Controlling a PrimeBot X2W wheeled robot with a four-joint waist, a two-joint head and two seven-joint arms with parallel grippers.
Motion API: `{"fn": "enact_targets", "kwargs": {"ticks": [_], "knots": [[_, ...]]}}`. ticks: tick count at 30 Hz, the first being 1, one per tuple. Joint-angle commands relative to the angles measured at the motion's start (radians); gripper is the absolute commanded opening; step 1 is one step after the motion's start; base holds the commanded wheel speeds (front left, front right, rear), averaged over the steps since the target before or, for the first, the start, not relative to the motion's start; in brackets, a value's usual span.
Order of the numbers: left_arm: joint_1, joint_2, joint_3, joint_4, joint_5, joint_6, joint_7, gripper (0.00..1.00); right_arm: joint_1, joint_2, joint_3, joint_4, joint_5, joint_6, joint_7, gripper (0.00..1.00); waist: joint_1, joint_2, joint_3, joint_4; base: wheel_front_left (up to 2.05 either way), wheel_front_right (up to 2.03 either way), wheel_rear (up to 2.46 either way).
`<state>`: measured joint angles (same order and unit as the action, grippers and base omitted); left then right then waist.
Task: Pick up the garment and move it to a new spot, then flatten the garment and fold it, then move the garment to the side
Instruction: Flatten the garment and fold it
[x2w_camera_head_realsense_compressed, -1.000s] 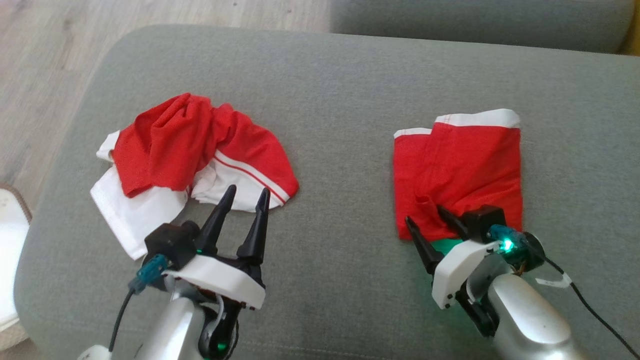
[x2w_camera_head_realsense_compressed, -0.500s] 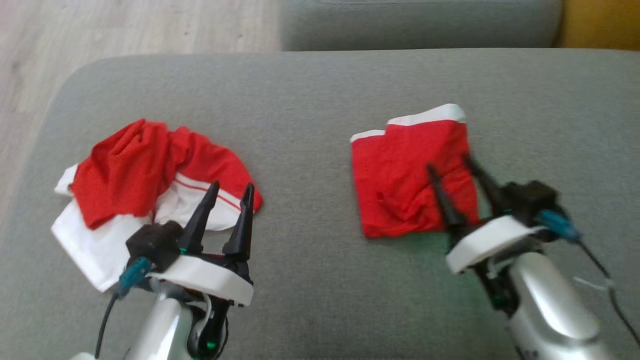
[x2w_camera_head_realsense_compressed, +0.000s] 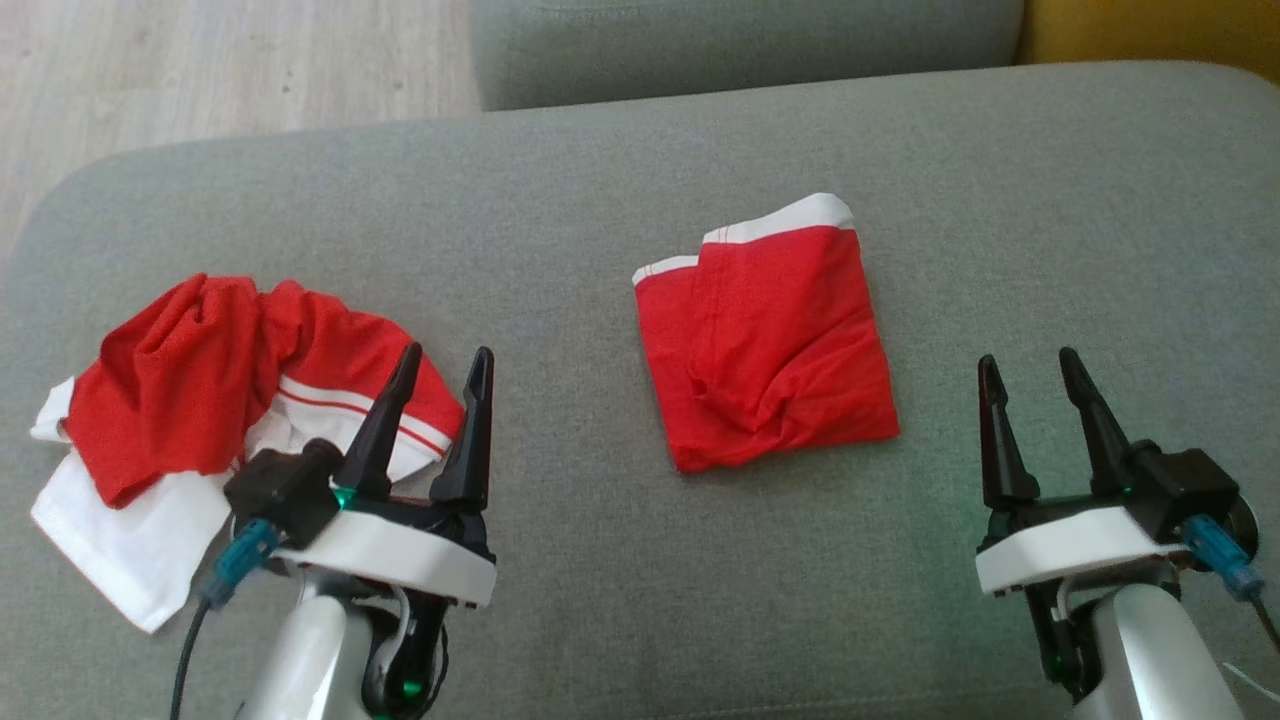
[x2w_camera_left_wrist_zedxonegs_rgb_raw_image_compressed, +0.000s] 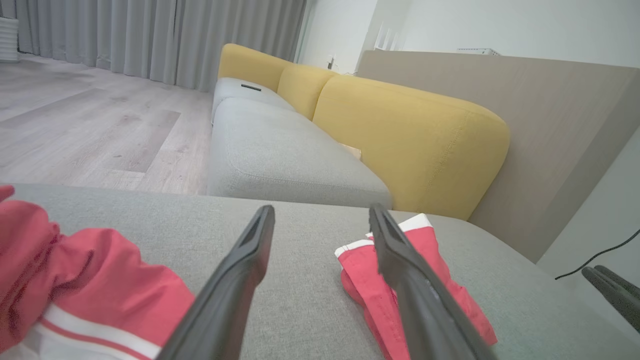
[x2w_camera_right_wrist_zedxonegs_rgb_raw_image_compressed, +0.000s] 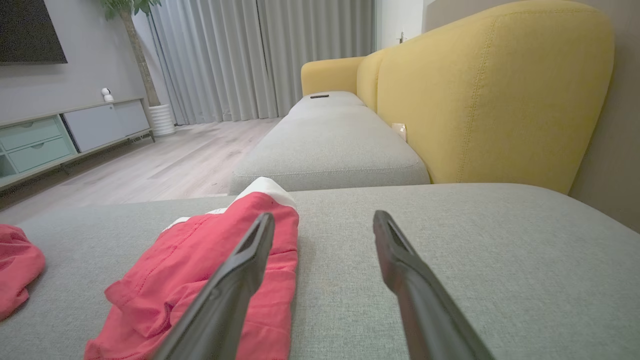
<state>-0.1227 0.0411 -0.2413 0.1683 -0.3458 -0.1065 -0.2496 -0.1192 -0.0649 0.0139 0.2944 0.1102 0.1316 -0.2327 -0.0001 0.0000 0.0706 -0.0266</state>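
Observation:
A folded red garment (x2w_camera_head_realsense_compressed: 765, 350) with a white waistband lies flat on the grey couch cushion (x2w_camera_head_realsense_compressed: 640, 600), near the middle. It also shows in the left wrist view (x2w_camera_left_wrist_zedxonegs_rgb_raw_image_compressed: 360, 280) and the right wrist view (x2w_camera_right_wrist_zedxonegs_rgb_raw_image_compressed: 200, 260). A crumpled red and white garment (x2w_camera_head_realsense_compressed: 200, 400) lies in a heap at the left. My left gripper (x2w_camera_head_realsense_compressed: 448, 350) is open, hovering just over the heap's right edge with nothing between its fingers. My right gripper (x2w_camera_head_realsense_compressed: 1027, 356) is open and empty, to the right of the folded garment and apart from it.
Beyond the cushion's far edge lie a second grey seat (x2w_camera_head_realsense_compressed: 740, 40) and wood floor (x2w_camera_head_realsense_compressed: 200, 70). A yellow backrest (x2w_camera_right_wrist_zedxonegs_rgb_raw_image_compressed: 480, 90) rises along the right side. The cushion's rounded left corner is near the crumpled heap.
The head camera has shifted. My right gripper has come off the folded garment's near edge and moved right, clear of it. The left gripper keeps its place by the heap.

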Motion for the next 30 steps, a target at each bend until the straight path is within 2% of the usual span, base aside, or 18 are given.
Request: {"fn": "enact_targets", "kwargs": {"ticks": [1, 6, 7, 8, 16, 25, 30], "knots": [[-0.025, 0.009, 0.034, -0.034, 0.007, -0.002, -0.012, 1.00, -0.027, 0.005, 0.017, -0.044, -0.008, -0.001, -0.016, 1.00, 0.0001, 0.0000, 0.006, -0.003, 0.00, 0.00, 0.00], [-0.038, 0.009, 0.023, -0.035, 0.010, -0.005, -0.012, 1.00, -0.050, 0.011, 0.009, -0.056, -0.019, -0.001, -0.012, 1.00, 0.0001, 0.0000, 0.033, 0.008, 0.00, 0.00, 0.00], [-0.042, 0.009, 0.019, -0.033, 0.011, -0.006, -0.012, 1.00, -0.061, 0.011, 0.009, -0.058, -0.020, -0.001, -0.008, 0.83, 0.0001, 0.0000, 0.042, 0.014, 0.00, 0.00, 0.00], [-0.047, 0.009, 0.015, -0.032, 0.012, -0.007, -0.012, 1.00, -0.074, 0.012, 0.010, -0.060, -0.020, -0.001, -0.006, 0.00, 0.0001, 0.0000, 0.050, 0.021, 0.00, 0.00, 0.00], [-0.088, 0.009, -0.018, -0.018, 0.008, -0.014, -0.012, 1.00, -0.239, -0.029, 0.048, 0.022, -0.050, -0.001, 0.075, 0.00, 0.0001, 0.0000, 0.132, 0.121, 0.00, 0.00, 0.00], [-0.123, 0.009, -0.053, -0.008, -0.008, -0.017, -0.012, 1.00, -0.405, -0.088, 0.076, 0.312, -0.068, -0.001, 0.172, 0.00, 0.0001, 0.0000, 0.187, 0.226, 0.00, 0.00, 0.00], [-0.124, 0.009, -0.054, -0.004, -0.012, -0.017, -0.012, 1.00, -0.454, -0.094, 0.090, 0.468, -0.059, -0.001, 0.200, 0.00, 0.0001, 0.0000, 0.187, 0.247, 0.00, 0.00, 0.00]]}}
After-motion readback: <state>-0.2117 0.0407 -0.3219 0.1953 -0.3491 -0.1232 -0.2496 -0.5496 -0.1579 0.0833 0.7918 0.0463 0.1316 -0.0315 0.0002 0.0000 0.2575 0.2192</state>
